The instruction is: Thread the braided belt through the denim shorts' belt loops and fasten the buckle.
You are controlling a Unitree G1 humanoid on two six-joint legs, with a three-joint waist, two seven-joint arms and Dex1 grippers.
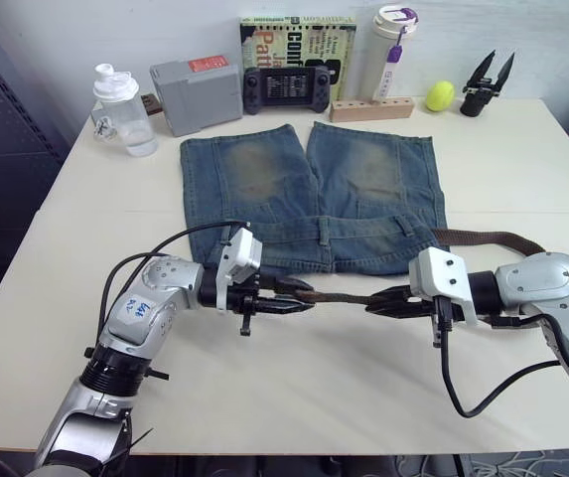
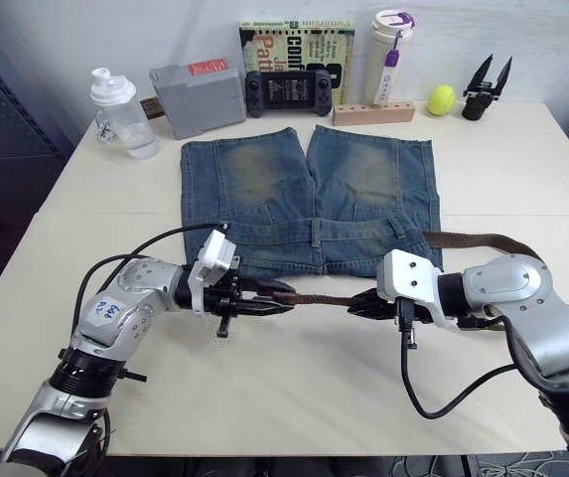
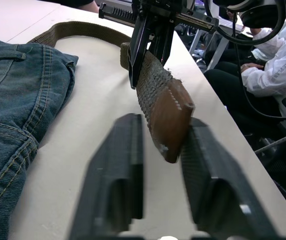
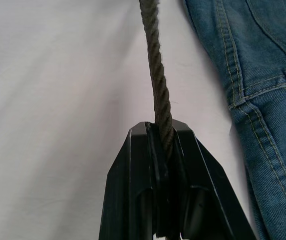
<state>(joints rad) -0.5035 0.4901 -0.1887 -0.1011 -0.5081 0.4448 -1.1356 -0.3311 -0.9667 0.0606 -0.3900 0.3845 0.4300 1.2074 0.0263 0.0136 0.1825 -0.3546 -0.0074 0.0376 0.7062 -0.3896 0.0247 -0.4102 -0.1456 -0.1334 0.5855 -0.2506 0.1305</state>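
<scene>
We judge threading partly done: the braided belt (image 1: pixel 339 296) runs in behind the denim shorts (image 1: pixel 309 194) waistband at the right side, only its free end in front. Right end effector (image 1: pixel 387 300) pinches its braid; left end effector (image 1: pixel 289 303) gapes around the tip.

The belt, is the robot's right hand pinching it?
Touching. In the right wrist view the right gripper has its two black fingers shut on the braided belt, which runs out from between them with no gap.
</scene>
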